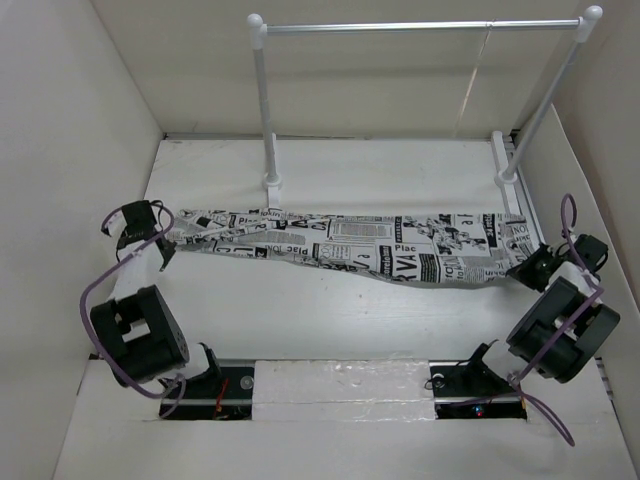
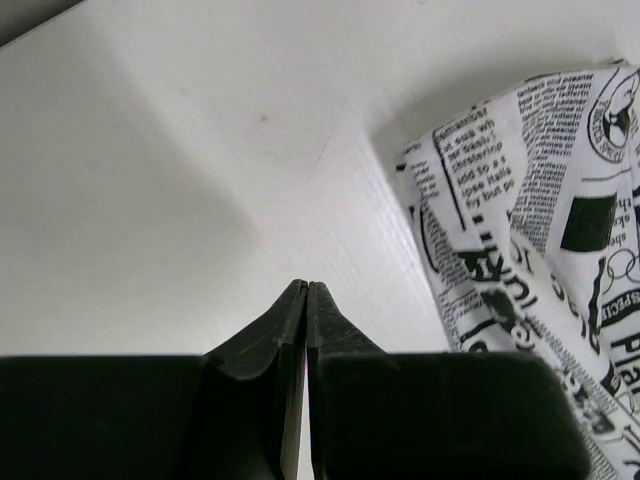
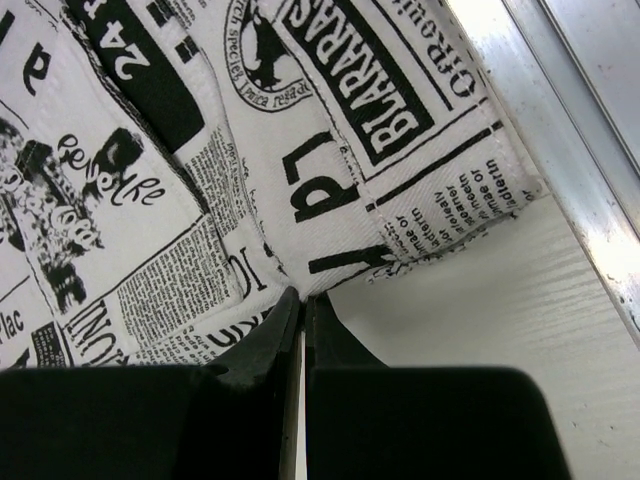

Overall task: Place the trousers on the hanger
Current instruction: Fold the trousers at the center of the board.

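Left wrist view: the left gripper (image 2: 305, 292) is fully closed on nothing, its 2 fingers pressed together over bare table (image 2: 150, 200). The trousers (image 2: 540, 230) sit off to the right of the tips, close but not between them. So for that arm the cloth is to its right. I'd guess it has to reopen and shift that way before it gets any hold.

Right wrist view: the right gripper (image 3: 303, 298) is closed too, with its tips right at a fold near the hem. That looks like a pinch on the cloth.

From the top, the trousers lie flat in 1 long strip running left to right across the table, with 1 end by each gripper. The long axis is parallel to the rail (image 1: 420, 27) further back. Hanger: can't make it out for sure.
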`<state>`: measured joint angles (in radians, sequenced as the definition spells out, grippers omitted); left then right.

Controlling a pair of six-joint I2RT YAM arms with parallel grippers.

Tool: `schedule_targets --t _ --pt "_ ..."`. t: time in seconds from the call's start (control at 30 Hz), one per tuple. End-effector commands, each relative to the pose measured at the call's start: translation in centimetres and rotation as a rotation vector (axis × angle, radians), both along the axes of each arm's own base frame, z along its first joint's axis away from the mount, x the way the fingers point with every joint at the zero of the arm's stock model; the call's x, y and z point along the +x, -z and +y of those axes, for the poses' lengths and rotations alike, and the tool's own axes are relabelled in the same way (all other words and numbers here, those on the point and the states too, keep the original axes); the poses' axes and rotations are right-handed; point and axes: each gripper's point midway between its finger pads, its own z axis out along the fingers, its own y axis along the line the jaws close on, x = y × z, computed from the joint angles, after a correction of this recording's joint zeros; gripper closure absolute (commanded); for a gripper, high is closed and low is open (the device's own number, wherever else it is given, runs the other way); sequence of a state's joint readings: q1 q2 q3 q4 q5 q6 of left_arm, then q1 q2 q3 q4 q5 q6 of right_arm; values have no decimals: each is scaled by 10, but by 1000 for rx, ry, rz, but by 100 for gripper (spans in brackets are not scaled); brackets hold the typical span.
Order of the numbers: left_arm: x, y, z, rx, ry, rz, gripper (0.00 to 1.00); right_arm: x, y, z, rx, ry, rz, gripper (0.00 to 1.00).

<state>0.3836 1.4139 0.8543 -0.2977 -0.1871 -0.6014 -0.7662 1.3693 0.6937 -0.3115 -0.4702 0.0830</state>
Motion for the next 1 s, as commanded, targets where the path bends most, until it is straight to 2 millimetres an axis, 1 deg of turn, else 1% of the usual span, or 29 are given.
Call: schedule_targets --t 0.0,0.07,0.1,0.13,0.17,0.2,0.23,0.27,0.3,0.33,0.37,0.4,0.43,0.47,0.5,0.53,0.57,0.63,0.67,0.7,0.73,0.77,0.8,0.83,0.9,0.93,0.97 --pt "-31 -16 1 66 -12 46 100 1 -17 -25 -67 59 -17 100" --pt "-41 -23 4 97 -20 67 100 -4 -25 -25 -91 77 -21 100" --pt "-42 -31 5 113 -29 52 100 -6 -28 -22 -90 87 -21 100" --pt "-43 -34 4 110 -30 48 100 -8 -31 -22 -94 98 -25 100" --pt "-43 -34 1 96 -19 39 100 -8 -41 -22 -115 106 -49 100" --pt "-37 -34 -2 80 2 18 100 -5 -46 -25 -129 110 -71 97" --pt "-28 -31 -15 18 56 -9 97 -1 -50 -24 -122 96 -90 88" --pt "-22 -28 -20 -16 74 -15 91 3 -43 -20 -93 75 -70 72" --pt "-13 -22 -31 -83 108 -23 82 11 -50 -20 -97 44 -81 63" --pt "-2 -20 -37 -133 123 -50 72 21 -52 -10 -73 -23 -79 57" --pt "1 -21 -36 -128 124 -61 72 23 -52 -7 -72 -32 -80 56" --pt "9 -19 -47 -192 153 -81 64 24 -58 -8 -81 -39 -90 55" --pt "13 -19 -50 -212 158 -96 59 28 -66 -5 -88 -50 -112 54" --pt "22 -21 -54 -237 163 -134 55 31 -74 -1 -103 -64 -136 50" --pt "28 -19 -59 -279 171 -145 53 31 -83 3 -123 -79 -157 49" --pt "31 -22 -62 -296 168 -165 53 32 -88 3 -143 -80 -158 47" --pt "39 -27 -62 -310 156 -205 52 34 -89 7 -147 -98 -162 46" --pt "46 -32 -64 -326 146 -241 52 44 -93 30 -136 -191 -209 46" --pt "51 -18 -63 -357 114 -221 53 45 -89 40 -137 -233 -208 46" --pt "53 -15 -63 -368 101 -222 53 50 -88 59 -134 -297 -213 46" --pt "55 -14 -62 -372 91 -224 53 51 -91 72 -130 -341 -239 46" --pt "61 -15 -60 -373 84 -244 53 49 -85 83 -118 -374 -243 46" --pt "63 -12 -62 -394 66 -251 53 48 -86 93 -123 -412 -257 46" --pt "66 -12 -62 -400 64 -264 54 48 -86 111 -111 -475 -271 46" --pt "73 -9 -60 -410 53 -276 55 41 -82 127 -122 -547 -271 46" --pt "75 -7 -60 -419 46 -274 56 38 -80 139 -119 -589 -269 46" --pt "74 -3 -61 -430 37 -259 57 34 -79 143 -125 -606 -270 46"
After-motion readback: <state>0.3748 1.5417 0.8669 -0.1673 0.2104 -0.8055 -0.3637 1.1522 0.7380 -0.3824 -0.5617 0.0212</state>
